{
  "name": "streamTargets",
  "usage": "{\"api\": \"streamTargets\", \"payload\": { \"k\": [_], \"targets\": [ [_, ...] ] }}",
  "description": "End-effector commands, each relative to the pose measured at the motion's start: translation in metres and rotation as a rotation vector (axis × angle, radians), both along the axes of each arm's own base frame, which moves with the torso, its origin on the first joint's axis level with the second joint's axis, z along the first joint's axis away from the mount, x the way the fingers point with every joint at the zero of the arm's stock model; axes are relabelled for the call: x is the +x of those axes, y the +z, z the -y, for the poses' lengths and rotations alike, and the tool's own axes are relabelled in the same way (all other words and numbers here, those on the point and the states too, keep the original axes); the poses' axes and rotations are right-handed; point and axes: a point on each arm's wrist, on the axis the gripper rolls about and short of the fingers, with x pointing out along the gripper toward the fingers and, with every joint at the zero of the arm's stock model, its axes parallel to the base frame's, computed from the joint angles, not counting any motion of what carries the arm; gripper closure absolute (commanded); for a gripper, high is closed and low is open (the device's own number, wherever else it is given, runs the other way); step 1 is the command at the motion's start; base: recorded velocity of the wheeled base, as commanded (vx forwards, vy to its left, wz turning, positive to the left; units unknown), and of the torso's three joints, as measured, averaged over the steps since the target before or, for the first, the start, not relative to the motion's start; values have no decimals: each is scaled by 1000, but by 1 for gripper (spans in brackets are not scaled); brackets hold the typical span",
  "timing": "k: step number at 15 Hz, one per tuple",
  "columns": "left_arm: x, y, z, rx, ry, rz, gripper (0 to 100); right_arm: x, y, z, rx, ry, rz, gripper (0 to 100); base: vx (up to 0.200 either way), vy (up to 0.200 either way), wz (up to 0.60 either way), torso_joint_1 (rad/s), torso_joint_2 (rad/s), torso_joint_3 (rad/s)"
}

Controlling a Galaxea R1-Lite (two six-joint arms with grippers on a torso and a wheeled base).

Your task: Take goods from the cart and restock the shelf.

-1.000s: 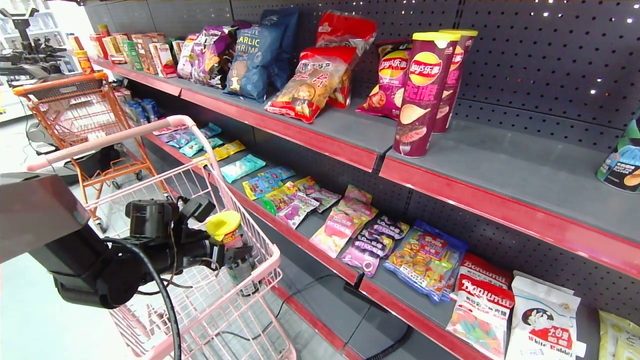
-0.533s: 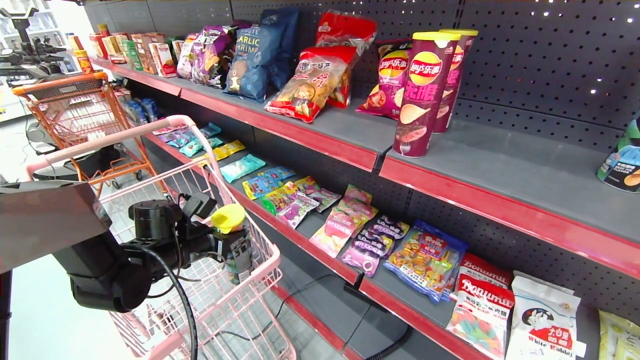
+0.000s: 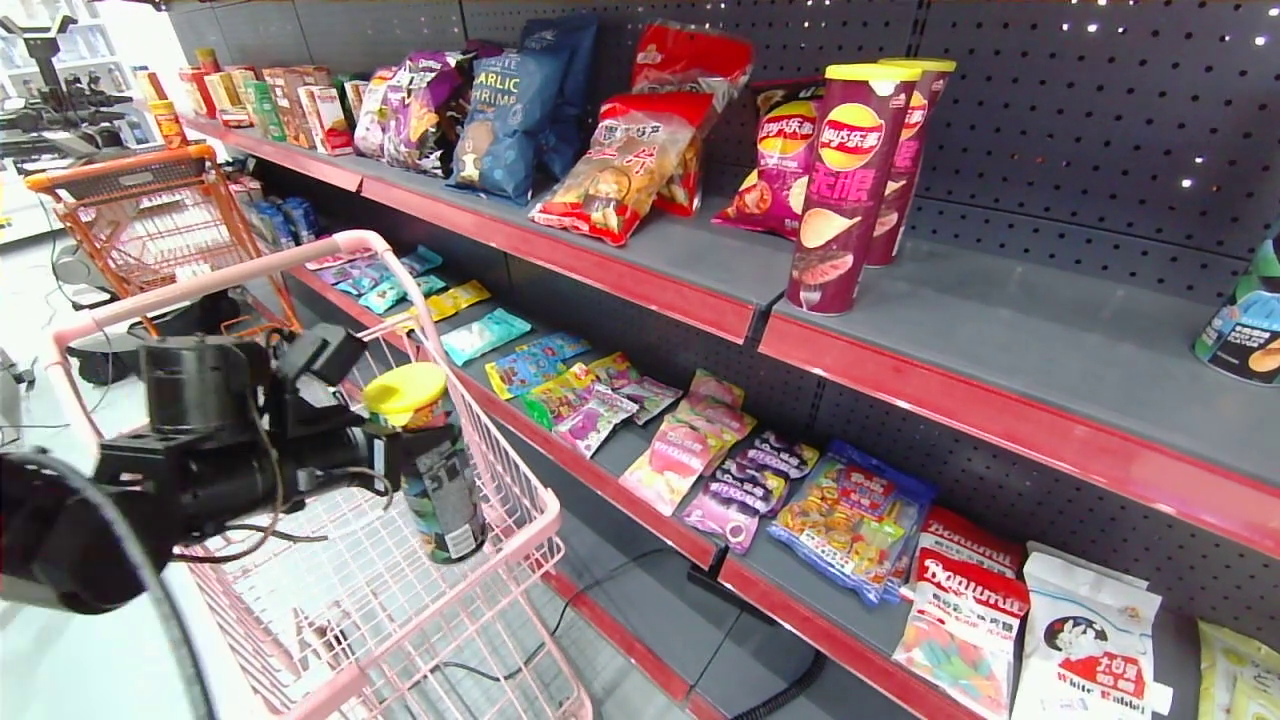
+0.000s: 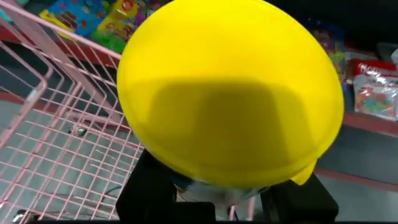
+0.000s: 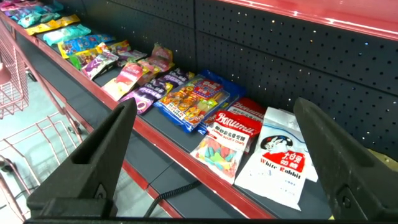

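Observation:
My left gripper (image 3: 388, 462) is shut on a dark chip can with a yellow lid (image 3: 432, 478). It holds the can upright above the pink cart's (image 3: 520, 530) rim, near its right side. In the left wrist view the yellow lid (image 4: 230, 93) is close below the camera, with the gripper (image 4: 227, 204) clamped on the can beneath it. Two purple chip cans (image 3: 845, 185) stand on the upper shelf (image 3: 1000, 345). My right gripper (image 5: 217, 155) is open and holds nothing, hanging over the lower shelf's candy bags (image 5: 193, 99).
Snack bags (image 3: 610, 165) and boxes line the upper shelf to the left of the purple cans. Bare shelf lies to their right, up to a green can (image 3: 1245, 320) at the edge. An orange cart (image 3: 150, 215) stands behind the pink one.
My left arm has lifted the yellow-lidded can higher.

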Motion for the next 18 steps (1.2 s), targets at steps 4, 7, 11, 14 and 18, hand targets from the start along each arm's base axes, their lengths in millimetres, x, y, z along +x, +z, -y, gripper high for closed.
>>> {"api": "streamTargets", "payload": {
  "k": [4,7,11,14,18],
  "targets": [
    [-172,103,-21,-31,74,255,100,0,0,0,-1,-2,-1,0,0,0,0,0,0,0],
    [-211,102,-23,-44,106,249,100,0,0,0,0,-2,-1,0,0,0,0,0,0,0],
    [-227,98,-24,-29,147,283,100,0,0,0,0,-1,-1,0,0,0,0,59,-156,-98],
    [-230,99,-25,-5,188,305,100,0,0,0,2,-1,-1,0,0,0,0,185,-509,-313],
    [-236,100,-26,-1,212,327,100,0,0,0,2,-1,-1,0,0,0,0,234,-582,-347]
  ]
}}
